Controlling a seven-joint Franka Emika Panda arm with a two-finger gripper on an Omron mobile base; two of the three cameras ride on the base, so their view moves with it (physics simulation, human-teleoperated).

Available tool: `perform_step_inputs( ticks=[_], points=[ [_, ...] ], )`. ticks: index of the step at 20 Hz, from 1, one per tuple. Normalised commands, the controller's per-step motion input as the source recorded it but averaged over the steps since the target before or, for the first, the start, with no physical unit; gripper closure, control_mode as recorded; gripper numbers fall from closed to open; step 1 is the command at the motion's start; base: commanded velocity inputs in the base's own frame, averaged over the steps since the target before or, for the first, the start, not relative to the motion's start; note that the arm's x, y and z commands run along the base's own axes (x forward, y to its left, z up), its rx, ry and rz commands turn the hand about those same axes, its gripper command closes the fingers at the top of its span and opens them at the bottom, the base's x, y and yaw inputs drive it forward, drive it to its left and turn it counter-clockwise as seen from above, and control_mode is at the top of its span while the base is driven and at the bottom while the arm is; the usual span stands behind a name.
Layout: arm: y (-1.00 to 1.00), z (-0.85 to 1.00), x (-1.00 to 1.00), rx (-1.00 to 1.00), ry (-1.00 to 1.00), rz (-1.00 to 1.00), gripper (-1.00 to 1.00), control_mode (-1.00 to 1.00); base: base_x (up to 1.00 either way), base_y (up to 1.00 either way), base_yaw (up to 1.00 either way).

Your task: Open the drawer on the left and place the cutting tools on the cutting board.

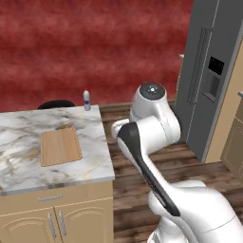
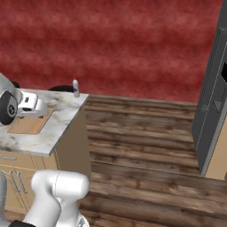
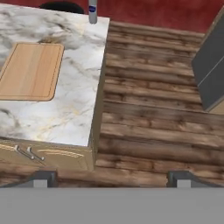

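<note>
Drawer (image 1: 50,196) first: in the left base view it sits shut under the front edge of the marble counter (image 1: 19,161), its short silver handle level, above two cabinet doors (image 1: 64,225) with upright handles. One cutting board (image 1: 60,146) lies flat near the middle of the counter, nothing on it. One small bottle (image 1: 87,100) stands at the far right corner. One tall grey fridge (image 1: 209,71) stands off to the right. No knife or peeler shows; I judge they lie inside the shut drawer.

The right base view has the same board (image 2: 29,124) behind the arm's wrist, the bottle (image 2: 76,88) at the far corner, and drawer handles low on the cabinet front.

In the hand view the gripper (image 3: 111,179) hangs high over the wooden floor (image 3: 148,113), just past the counter's right edge, its two fingertips (image 3: 43,178) set wide apart with nothing between them. Board (image 3: 30,70) and bottle (image 3: 92,11) lie up and left.

The opening step has not begun, by my reading. Next the hand must drop down to the cabinet front, line its fingers up across the drawer handle, close on it and pull straight out.
</note>
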Motion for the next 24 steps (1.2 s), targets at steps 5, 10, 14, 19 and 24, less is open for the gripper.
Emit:
perform_step_inputs(
  ticks=[5,10,14,19,24],
  points=[
    [0.88,-0.32,-0.67,-0.11,-0.23,0.0,-1.0,-1.0,0.0,0.0,0.0],
    [0.99,-0.33,-0.59,-0.14,-0.22,0.0,-1.0,-1.0,0.0,0.0,0.0],
    [1.0,-0.31,-0.39,-0.17,-0.12,0.02,-1.0,-1.0,0.0,0.0,0.0],
    [1.0,-0.28,-0.1,-0.26,-0.04,0.02,-1.0,-1.0,0.0,0.0,0.0],
    [0.74,-0.13,0.0,-0.1,-0.05,0.01,-1.0,-1.0,0.0,0.0,0.0]
  ],
)
